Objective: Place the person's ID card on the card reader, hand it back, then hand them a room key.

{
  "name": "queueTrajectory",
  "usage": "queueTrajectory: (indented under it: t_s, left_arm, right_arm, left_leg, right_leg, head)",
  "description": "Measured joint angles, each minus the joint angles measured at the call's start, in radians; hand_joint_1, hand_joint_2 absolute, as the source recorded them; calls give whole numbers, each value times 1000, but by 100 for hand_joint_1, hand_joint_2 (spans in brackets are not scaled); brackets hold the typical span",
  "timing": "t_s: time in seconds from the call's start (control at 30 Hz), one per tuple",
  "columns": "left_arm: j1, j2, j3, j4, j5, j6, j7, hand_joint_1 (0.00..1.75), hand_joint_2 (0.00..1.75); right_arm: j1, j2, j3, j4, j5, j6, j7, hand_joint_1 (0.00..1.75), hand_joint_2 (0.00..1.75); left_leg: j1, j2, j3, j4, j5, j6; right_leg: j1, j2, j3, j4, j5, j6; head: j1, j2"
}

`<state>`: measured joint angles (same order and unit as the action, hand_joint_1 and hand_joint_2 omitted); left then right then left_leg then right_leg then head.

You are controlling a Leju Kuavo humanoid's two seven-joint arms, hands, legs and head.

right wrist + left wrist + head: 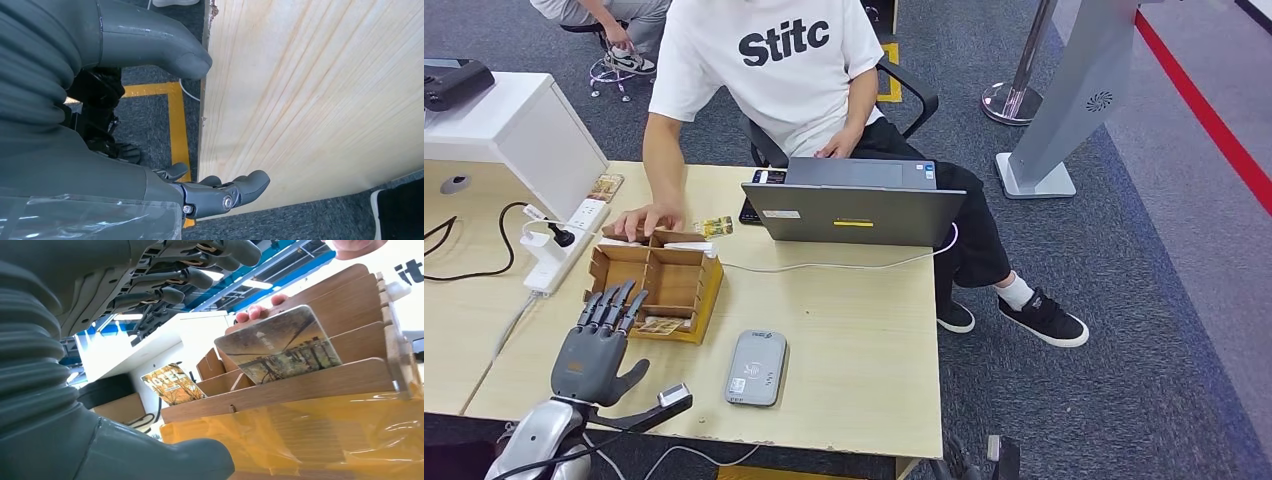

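Observation:
My left hand (599,345) hovers open at the near side of the wooden compartment box (686,290), fingers stretched toward it and holding nothing. A picture card (662,325) leans in the box's near compartment, just past my fingertips. In the left wrist view this card (280,347) stands behind the box's front wall (300,387), with a "HOTEL" card (172,385) further along and my left hand (150,285) spread above. The grey card reader (756,367) lies bare on the table. The person's hand (639,220) rests on the box's far edge beside another card (713,227). My right hand (220,192) hangs open by the near right corner of the tabletop.
An open laptop (854,205) stands at the far edge in front of the seated person, its white cable (824,266) trailing across the table. A white power strip (564,245) lies left of the box. One more card (606,187) lies by the white counter (514,125).

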<state>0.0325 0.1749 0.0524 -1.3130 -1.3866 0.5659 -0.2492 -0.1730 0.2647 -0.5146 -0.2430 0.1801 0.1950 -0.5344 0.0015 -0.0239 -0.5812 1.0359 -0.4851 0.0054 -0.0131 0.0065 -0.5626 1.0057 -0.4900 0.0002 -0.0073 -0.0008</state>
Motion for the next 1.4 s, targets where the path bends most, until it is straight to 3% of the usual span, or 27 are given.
queueTrajectory:
  t_s: [0.47, 0.87, 1.4]
  left_arm:
    - [1, -5, -12, -15, -4, -7, 2, 0, 175]
    - [-99, -3, -12, 54, -17, -24, 23, 0, 175]
    - [-113, -5, -34, 94, -23, -30, 18, 0, 175]
  right_arm:
    - [0, 0, 2, 0, 1, 1, 1, 0, 175]
    - [-1, 2, 23, 0, 16, -3, 19, 0, 175]
    - [-2, 8, 25, 0, 15, 0, 18, 0, 175]
  left_leg:
    - [0, 0, 0, 0, 0, 0]
    - [0, 0, 0, 0, 0, 0]
    - [0, 0, 0, 0, 0, 0]
  right_leg:
    - [0, 0, 0, 0, 0, 0]
    - [0, 1, 0, 0, 1, 0]
    - [0, 1, 0, 0, 0, 0]
  head:
    - [0, 0]
    - [0, 0]
    - [0, 0]
